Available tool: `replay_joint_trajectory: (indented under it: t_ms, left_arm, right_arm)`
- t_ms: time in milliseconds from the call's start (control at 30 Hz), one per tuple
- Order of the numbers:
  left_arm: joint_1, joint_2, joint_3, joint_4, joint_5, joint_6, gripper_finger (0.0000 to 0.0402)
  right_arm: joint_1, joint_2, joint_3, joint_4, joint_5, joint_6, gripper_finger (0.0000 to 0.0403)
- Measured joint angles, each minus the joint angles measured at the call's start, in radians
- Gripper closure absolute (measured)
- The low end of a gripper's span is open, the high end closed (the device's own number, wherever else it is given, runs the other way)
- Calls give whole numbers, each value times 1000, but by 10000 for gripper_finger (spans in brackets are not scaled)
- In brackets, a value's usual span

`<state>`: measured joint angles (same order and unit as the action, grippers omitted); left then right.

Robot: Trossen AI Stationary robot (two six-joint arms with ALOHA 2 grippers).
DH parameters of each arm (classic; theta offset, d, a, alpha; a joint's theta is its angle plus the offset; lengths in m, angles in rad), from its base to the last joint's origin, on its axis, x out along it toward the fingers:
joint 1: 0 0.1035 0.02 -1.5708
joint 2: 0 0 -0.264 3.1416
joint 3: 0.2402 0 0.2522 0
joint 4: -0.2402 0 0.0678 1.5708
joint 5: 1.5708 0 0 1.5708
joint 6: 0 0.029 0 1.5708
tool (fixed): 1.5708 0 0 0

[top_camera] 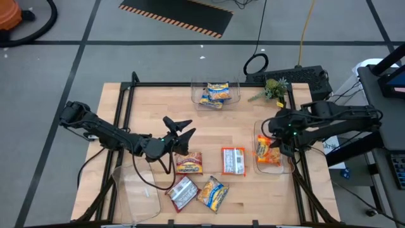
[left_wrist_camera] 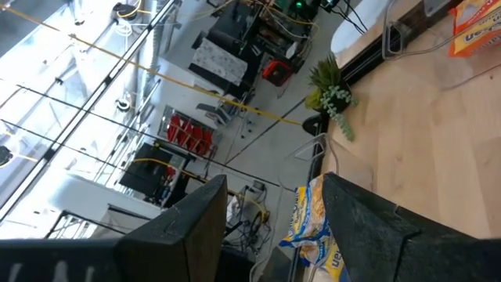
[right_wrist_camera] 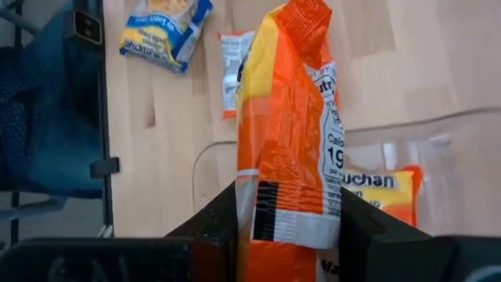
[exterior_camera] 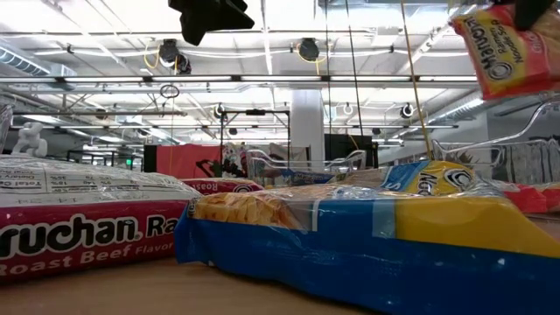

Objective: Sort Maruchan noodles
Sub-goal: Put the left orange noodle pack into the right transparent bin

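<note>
Wooden counter carries loose noodle packets near its front, with two blue-and-yellow packets in a clear bin at the back. Right gripper grasps an orange packet over the right-hand bin. Left gripper hovers mid-counter, fingers spread and empty.

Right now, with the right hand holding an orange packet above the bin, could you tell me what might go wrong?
1. The right hand pinches the orange packet by one end only; it hangs loosely and could slip or land outside the right bin.
2. The bin already holds an orange packet, so the new one may pile up and slide over the low wall.
3. The left hand hovers open above the red packet; closely lying neighbours could get nudged.
</note>
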<state>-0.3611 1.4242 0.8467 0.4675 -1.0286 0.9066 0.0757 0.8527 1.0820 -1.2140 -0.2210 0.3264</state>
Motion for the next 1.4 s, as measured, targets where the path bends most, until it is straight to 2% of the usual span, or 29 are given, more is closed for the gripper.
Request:
replay_joint_trajectory:
  t_ms: [467, 600, 733, 1067, 1200, 1400]
  left_arm:
    - [0, 0, 0, -1, 0, 7, 185]
    - [0, 0, 0, -1, 0, 6, 185]
    - [0, 0, 0, -1, 0, 0, 185]
    - [0, 0, 0, 0, 8, -12, 185]
    - [0, 0, 0, 0, 9, -13, 185]
    - [0, 0, 0, -1, 10, -23, 185]
  right_arm:
    - [-18, -17, -234, 22, -98, 6, 290]
    - [-33, -27, -287, 56, -98, 10, 289]
    - [-55, -27, -321, 81, -92, 6, 289]
    - [-97, -27, -341, 89, 16, 3, 288]
    - [-103, -27, -341, 88, 66, 5, 265]
    - [-104, -27, -341, 87, 155, 9, 199]
